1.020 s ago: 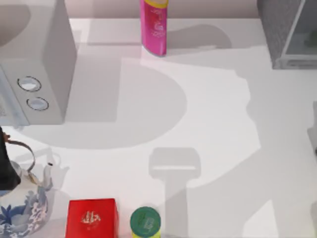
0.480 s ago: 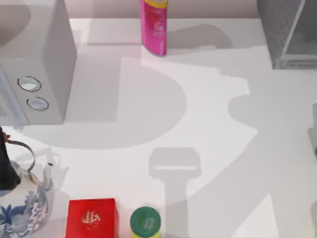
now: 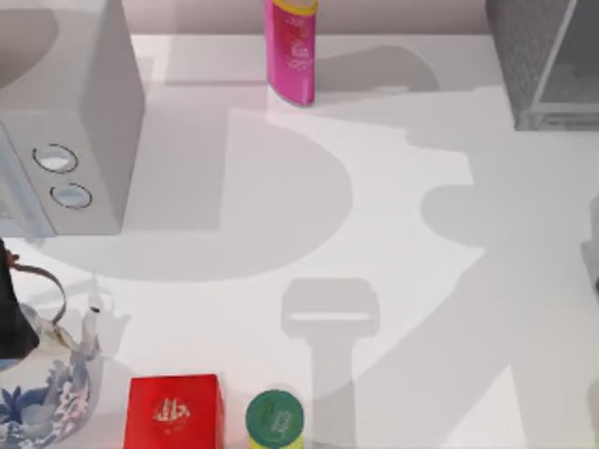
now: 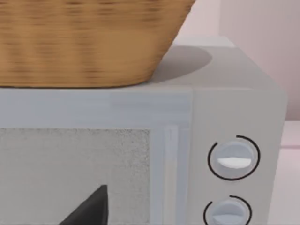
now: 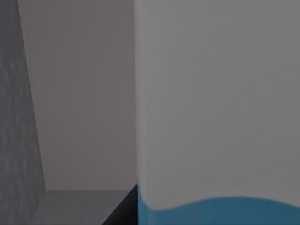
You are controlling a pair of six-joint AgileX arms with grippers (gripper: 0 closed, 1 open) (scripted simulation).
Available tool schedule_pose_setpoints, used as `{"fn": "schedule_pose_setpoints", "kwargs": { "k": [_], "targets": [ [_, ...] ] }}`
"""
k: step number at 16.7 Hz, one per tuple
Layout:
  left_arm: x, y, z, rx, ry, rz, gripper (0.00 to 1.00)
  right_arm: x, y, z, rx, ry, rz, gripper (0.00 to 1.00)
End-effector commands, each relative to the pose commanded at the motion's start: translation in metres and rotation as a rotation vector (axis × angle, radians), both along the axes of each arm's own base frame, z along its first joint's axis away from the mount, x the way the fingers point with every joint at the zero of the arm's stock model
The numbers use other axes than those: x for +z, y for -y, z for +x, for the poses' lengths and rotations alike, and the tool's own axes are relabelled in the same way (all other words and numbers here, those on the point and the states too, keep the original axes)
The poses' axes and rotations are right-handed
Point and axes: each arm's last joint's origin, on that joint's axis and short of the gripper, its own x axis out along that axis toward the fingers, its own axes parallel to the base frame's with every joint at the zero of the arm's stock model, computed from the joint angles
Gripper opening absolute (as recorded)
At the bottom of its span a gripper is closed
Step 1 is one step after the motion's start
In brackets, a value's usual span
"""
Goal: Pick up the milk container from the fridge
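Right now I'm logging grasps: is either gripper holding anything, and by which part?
It cannot be told. The right wrist view looks at the milk container from very close inside the fridge, but no fingers show on it. The left wrist faces the microwave.

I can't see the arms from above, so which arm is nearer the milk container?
Right. Its wrist camera sits close against the milk container inside the fridge; the left wrist faces the microwave across the table.

Little of robot body on show. Left wrist view: dark, near-black wedge, flat matte finish, tapering to point; likely part of left hand (image 4: 89, 208), fingers not distinguishable. Right wrist view: small black sliver, plain. No cables, screws or markings discernible.
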Motion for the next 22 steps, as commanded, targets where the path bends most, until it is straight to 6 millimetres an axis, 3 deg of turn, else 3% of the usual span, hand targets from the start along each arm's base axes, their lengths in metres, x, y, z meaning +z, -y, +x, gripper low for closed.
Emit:
{"fn": "schedule_pose_setpoints", "kwargs": {
  "k": [14, 22],
  "targets": [
    [0.0, 0.0, 0.0, 0.0, 0.0, 0.0, 1.0, -0.002, -0.002, -0.089, 0.0, -0.007, 0.002, 0.0],
    [0.0, 0.0, 0.0, 0.0, 0.0, 0.0, 1.0, 0.001, -0.005, -0.096, 0.004, -0.012, 0.003, 0.0]
  ]
}}
